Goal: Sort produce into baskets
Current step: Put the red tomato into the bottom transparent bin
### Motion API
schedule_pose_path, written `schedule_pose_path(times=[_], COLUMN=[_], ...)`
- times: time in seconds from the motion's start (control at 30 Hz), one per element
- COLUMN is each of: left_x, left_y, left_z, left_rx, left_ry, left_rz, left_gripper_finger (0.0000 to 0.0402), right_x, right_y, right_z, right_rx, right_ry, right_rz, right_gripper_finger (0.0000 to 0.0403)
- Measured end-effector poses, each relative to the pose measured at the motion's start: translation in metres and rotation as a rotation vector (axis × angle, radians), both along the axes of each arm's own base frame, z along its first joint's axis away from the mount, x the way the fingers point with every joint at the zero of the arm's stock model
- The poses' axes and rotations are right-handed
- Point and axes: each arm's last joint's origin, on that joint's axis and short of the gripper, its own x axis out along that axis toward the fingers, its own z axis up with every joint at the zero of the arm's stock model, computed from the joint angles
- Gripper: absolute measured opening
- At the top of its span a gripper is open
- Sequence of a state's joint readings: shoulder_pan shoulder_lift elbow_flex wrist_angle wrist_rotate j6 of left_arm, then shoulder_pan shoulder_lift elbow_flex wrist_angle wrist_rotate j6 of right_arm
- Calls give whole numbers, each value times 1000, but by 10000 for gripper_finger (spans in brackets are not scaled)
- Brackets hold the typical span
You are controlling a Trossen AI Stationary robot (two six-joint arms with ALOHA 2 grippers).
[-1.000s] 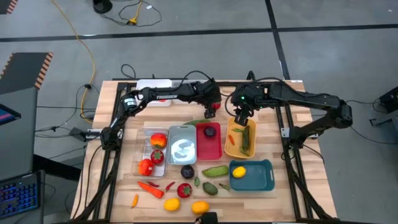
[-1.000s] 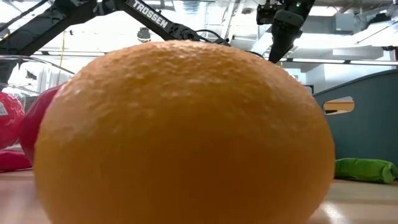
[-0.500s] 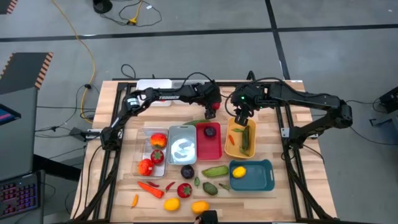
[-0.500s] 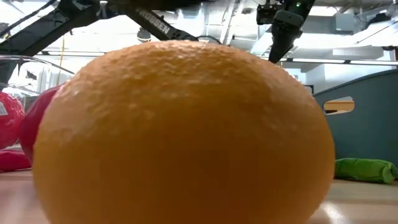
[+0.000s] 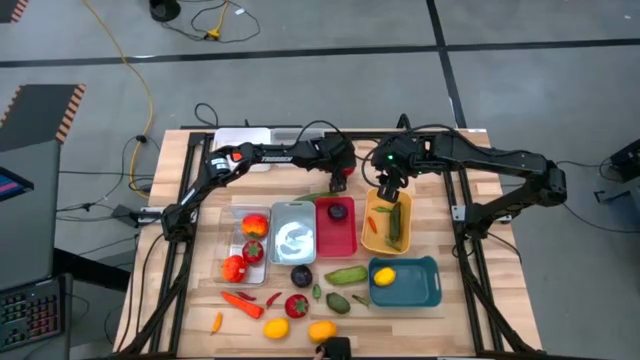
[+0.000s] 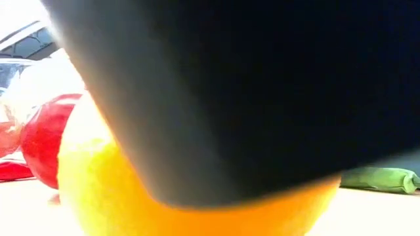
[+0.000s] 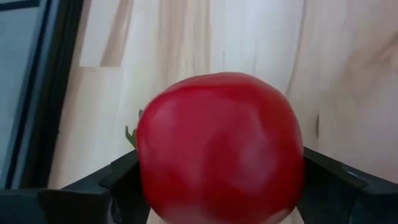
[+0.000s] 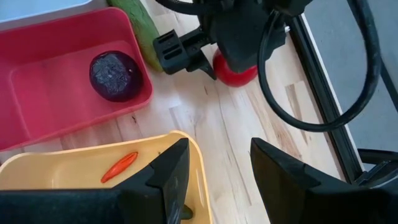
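Red tomato point(image 7: 219, 148) sits clamped in your left gripper point(image 5: 338, 180), just beyond the red basket point(image 5: 336, 228).
Your right gripper point(image 5: 387, 187) hangs with fingers apart over the yellow basket point(image 8: 81, 171), which holds an orange chili point(image 8: 119, 167).

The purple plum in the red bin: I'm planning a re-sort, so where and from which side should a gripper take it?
Grip the plum across its round middle, coming straight down from above. It sits alone in the red bin, whose walls block a sideways approach, and nothing crowds it. Being near-spherical, any finger direction across its widest part should likely hold.
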State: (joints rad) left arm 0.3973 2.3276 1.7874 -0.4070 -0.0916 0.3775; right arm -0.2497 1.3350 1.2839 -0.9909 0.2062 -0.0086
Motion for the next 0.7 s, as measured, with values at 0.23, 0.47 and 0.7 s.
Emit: schedule_pose_path(times=[0.23, 0.47, 0.7], left_x=[1, 6, -7], left_y=[1, 1, -5], left_z=[3, 39, 97], left_rx=[23, -9, -106], left_ry=[4, 33, 168], left_rz=[21, 26, 47], left_gripper_finger=[253, 260, 259], right_x=[0, 0, 0], right_y=[0, 0, 0], right_z=[0, 0, 0], right_rx=[0, 0, 0], right_ry=[0, 0, 0], right_rz=[0, 0, 0], right_gripper_finger=[198, 198, 198])
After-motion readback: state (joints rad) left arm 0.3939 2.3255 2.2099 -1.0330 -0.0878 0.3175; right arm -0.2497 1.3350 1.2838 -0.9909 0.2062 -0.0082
